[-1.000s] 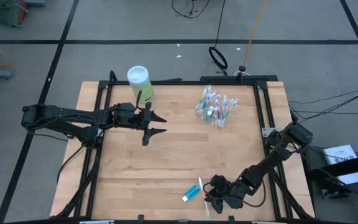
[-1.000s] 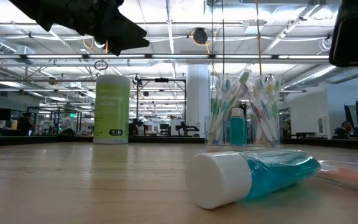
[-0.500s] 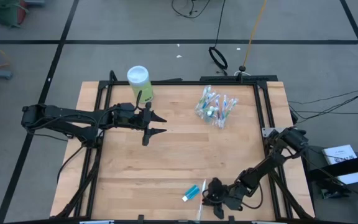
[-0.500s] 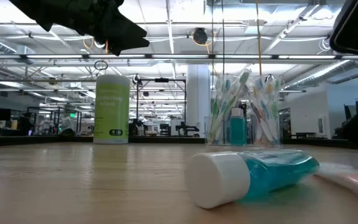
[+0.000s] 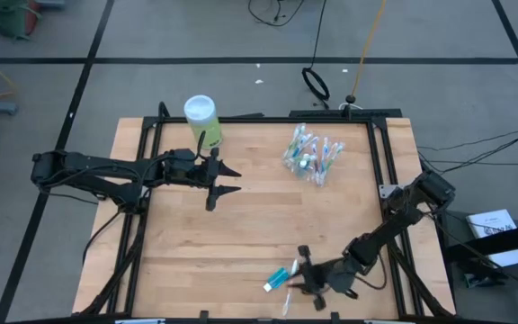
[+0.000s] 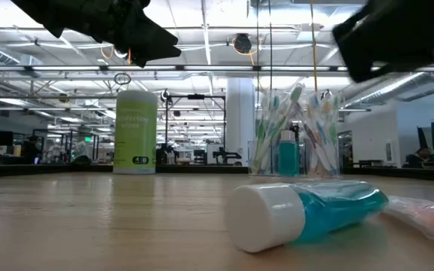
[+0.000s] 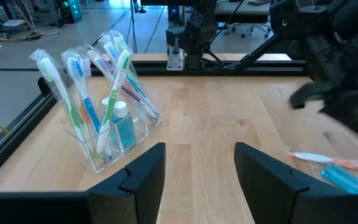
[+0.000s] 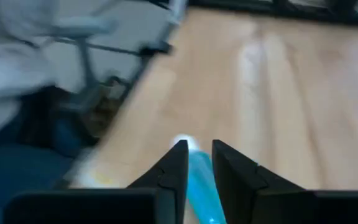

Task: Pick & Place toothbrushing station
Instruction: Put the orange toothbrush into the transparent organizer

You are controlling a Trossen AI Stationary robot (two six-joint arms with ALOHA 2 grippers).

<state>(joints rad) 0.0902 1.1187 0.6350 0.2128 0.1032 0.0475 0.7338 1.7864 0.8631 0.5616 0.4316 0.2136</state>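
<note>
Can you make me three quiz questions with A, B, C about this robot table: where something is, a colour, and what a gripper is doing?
1. Where is the green canister?
A. far edge, by the left arm
B. near edge
C. inside the cup

2. What colour is the cap of the lying tube?
A. red
B. white
C. black

3. How is the left gripper?
A. shut on a toothbrush
B. open, holding nothing
C. shut on the tube

Answers: 1 A, the high view shows it at the far edge. 2 B, the low view shows a white cap. 3 B, its fingers stand apart with bare table between.
</note>
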